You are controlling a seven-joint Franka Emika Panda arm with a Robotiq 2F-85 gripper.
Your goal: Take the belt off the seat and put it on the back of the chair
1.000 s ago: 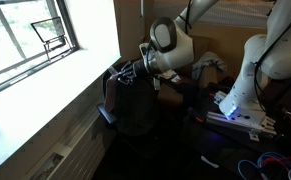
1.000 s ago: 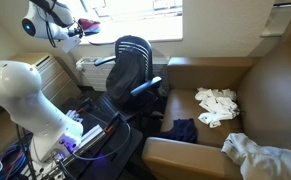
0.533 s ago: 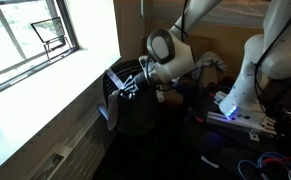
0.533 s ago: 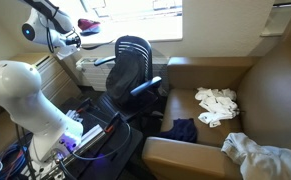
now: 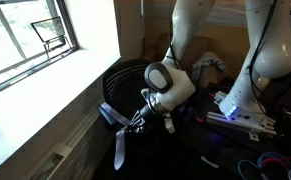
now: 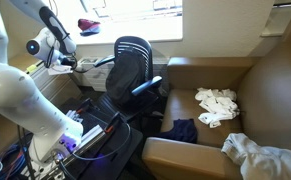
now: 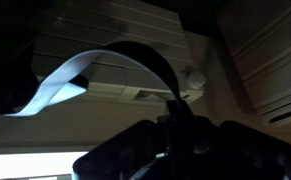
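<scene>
My gripper (image 5: pixel 137 118) is low beside the black office chair and shut on a pale grey belt (image 5: pixel 118 148), which hangs down from it in a long strip. In the wrist view the belt (image 7: pixel 60 88) rises from between the dark fingers of the gripper (image 7: pixel 175 122) and arcs over to the left. The chair's tall ribbed backrest (image 6: pixel 133 58) stands to the right of the gripper (image 6: pixel 71 63). It also shows as a dark rounded shape (image 5: pixel 122 80) behind the gripper. The seat pad is hidden in shadow.
A tan-brown couch (image 6: pixel 275 90) with white cloths (image 6: pixel 217 105) fills the right side. A window sill (image 5: pixel 45 95) and wall run close beside the chair. A white robot base (image 5: pixel 240 95) and cables (image 5: pixel 275 162) sit nearby.
My gripper has dropped from the top of the backrest to beside the chair, carrying the belt, which now hangs free below it.
</scene>
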